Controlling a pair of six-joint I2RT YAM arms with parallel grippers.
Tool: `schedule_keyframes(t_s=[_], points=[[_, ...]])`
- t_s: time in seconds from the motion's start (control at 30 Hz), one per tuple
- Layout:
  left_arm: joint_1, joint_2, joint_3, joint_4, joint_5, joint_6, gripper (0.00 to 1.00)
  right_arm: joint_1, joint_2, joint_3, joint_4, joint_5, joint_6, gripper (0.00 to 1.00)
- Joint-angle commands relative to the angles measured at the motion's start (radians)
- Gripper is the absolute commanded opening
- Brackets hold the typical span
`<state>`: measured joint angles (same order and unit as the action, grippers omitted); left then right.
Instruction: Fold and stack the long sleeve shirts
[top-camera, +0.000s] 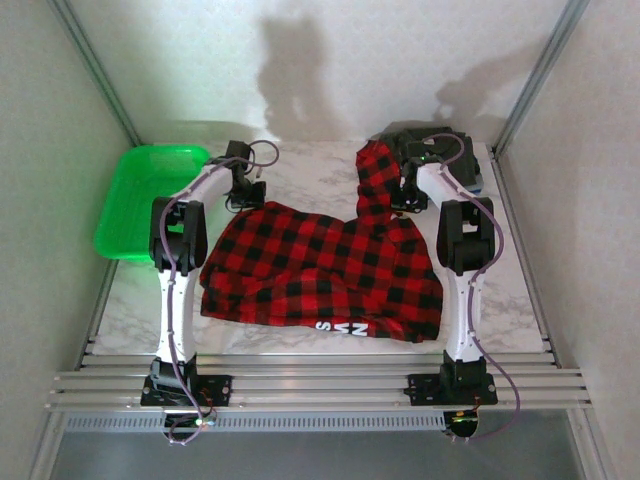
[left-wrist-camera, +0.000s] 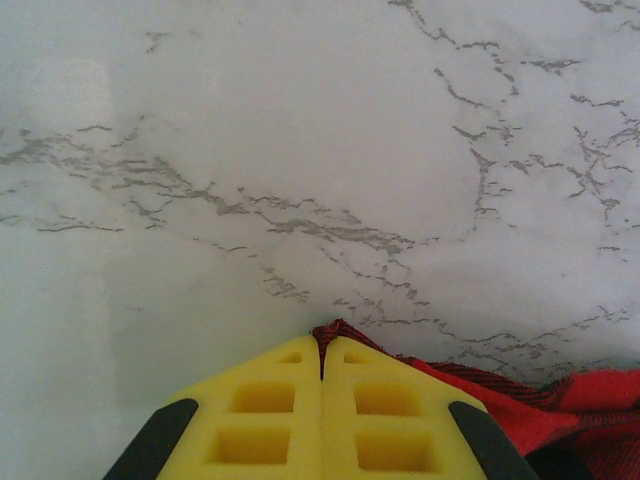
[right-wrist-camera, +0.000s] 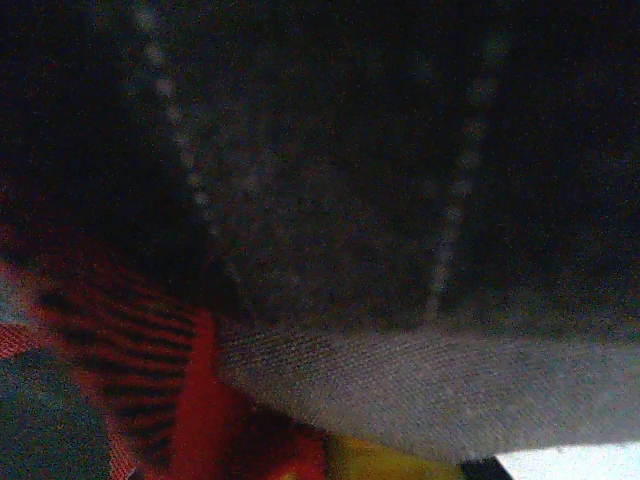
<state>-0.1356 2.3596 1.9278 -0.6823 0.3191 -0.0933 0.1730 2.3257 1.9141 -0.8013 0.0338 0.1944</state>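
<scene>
Plaid shirt (top-camera: 320, 270), red and black, lies spread across the middle of the marble table (top-camera: 310, 170). Its near hem, with the white lettering (top-camera: 343, 328), sits in the lower centre of the top view, just past my two arm bases. The cloth is rumpled and partly doubled over, and it fills the space between my arms.

Further in, at the shirt's upper left corner, my left gripper (top-camera: 243, 190) is down at the table. In the left wrist view my yellow fingers (left-wrist-camera: 270, 420) are pressed flat together, with a red edge of the plaid shirt pinched at their tips. More plaid trails off to the lower right, and bare marble lies beyond.

On the right, my right gripper (top-camera: 410, 198) sits beside the sleeve (top-camera: 378, 175), which runs up toward the top centre of the frame. Its jaws are closed. In the right wrist view red plaid bunches at the lower left, right against a sliver of my yellow pad (right-wrist-camera: 375, 462). I cannot tell whether any cloth is caught between the fingers.

Beyond that, a dark folded shirt (right-wrist-camera: 330, 200) with pale stitch lines looms close above. In the top view it lies at the upper right of the table, under my right wrist.

Farthest left, a green basket (top-camera: 150, 195) sits at the table's upper left edge, apart from the shirts.
</scene>
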Motion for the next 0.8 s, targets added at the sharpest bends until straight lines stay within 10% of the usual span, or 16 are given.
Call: schedule_keyframes(t_s=[0.0, 0.77], points=[[0.004, -0.072, -0.006, -0.024, 0.015, -0.006, 0.0, 0.012, -0.085, 0.008, -0.019, 0.032, -0.003, 0.01], [0.049, -0.23, -0.186, 0.044, 0.005, -0.033, 0.0, 0.054, -0.353, -0.245, 0.005, 0.073, 0.019, 0.02]])
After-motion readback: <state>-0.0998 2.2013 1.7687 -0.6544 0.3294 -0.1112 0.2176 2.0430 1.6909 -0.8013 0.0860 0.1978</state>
